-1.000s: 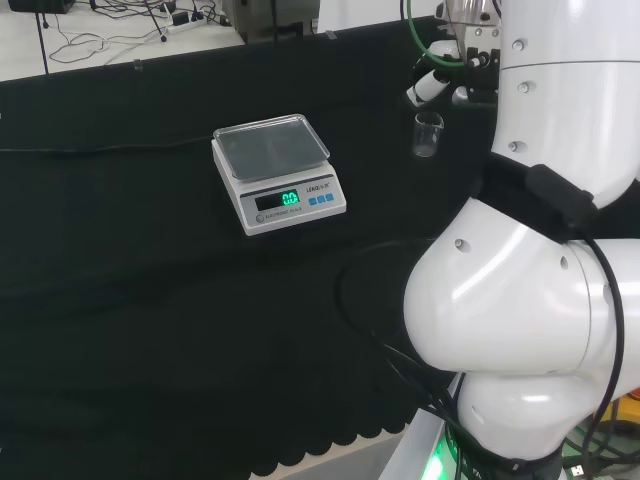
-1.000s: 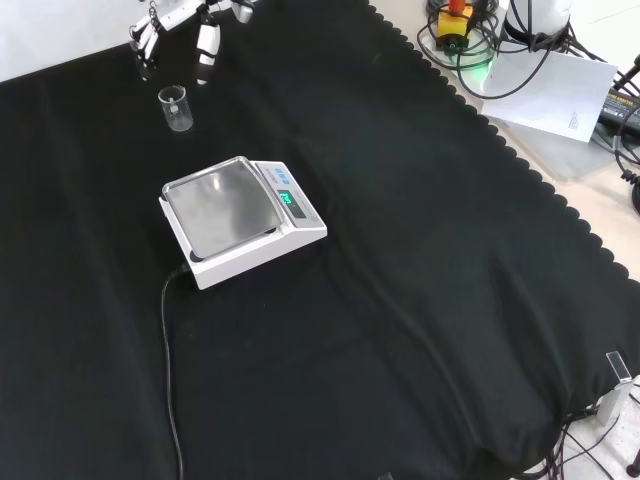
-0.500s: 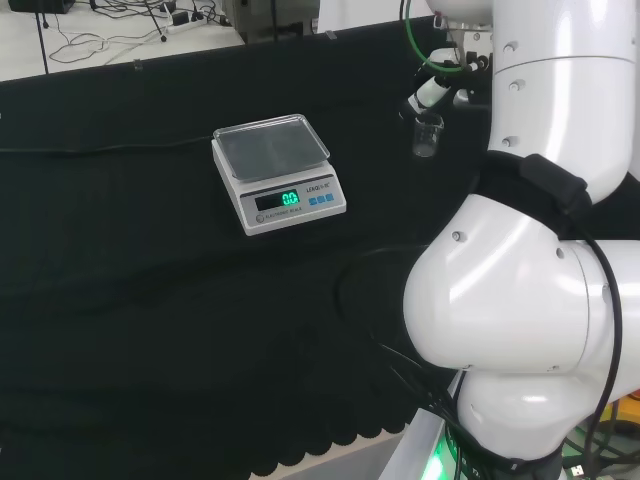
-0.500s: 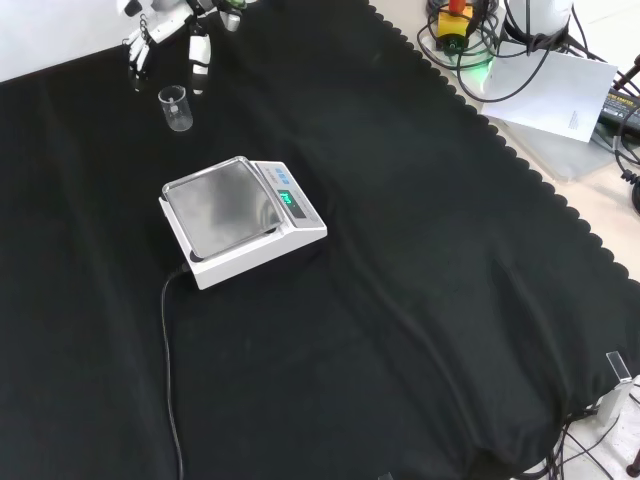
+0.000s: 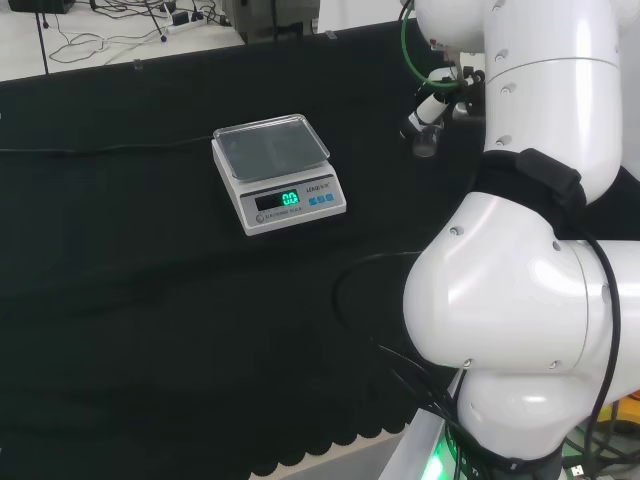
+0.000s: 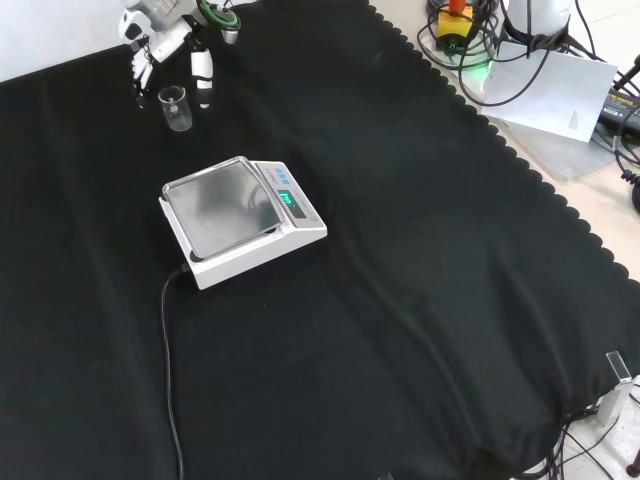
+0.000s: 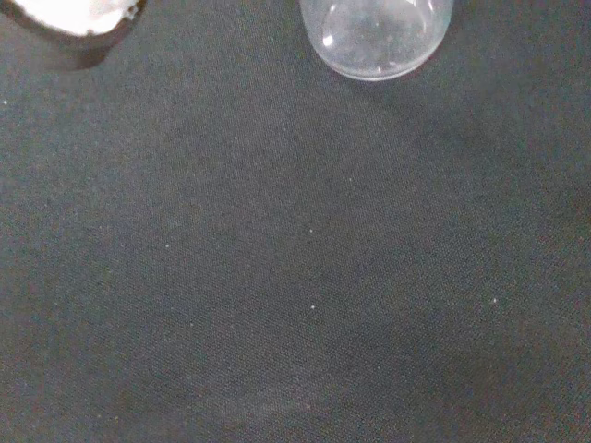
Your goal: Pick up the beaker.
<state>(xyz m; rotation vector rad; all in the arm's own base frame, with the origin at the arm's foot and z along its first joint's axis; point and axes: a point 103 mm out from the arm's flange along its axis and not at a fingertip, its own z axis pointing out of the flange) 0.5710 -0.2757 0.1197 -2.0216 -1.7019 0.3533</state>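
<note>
Spread fingers of the hand (image 6: pixel 165 40) are held on both sides of the beaker (image 6: pixel 176 108), not clearly touching it. It is seen upright on the cloth (image 6: pixel 400 250), beyond the scale (image 6: pixel 240 220) in the front view.

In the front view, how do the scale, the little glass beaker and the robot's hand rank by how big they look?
Largest to smallest, as they look in the front view:
1. The scale, clearly the biggest.
2. The hand, though part of it is cut off at the view's top edge, so this is unsure.
3. The beaker, the smallest.

Hand (image 5: pixel 428 102) at beaker (image 5: pixel 426 141); scale (image 5: pixel 276 171) left.
</note>
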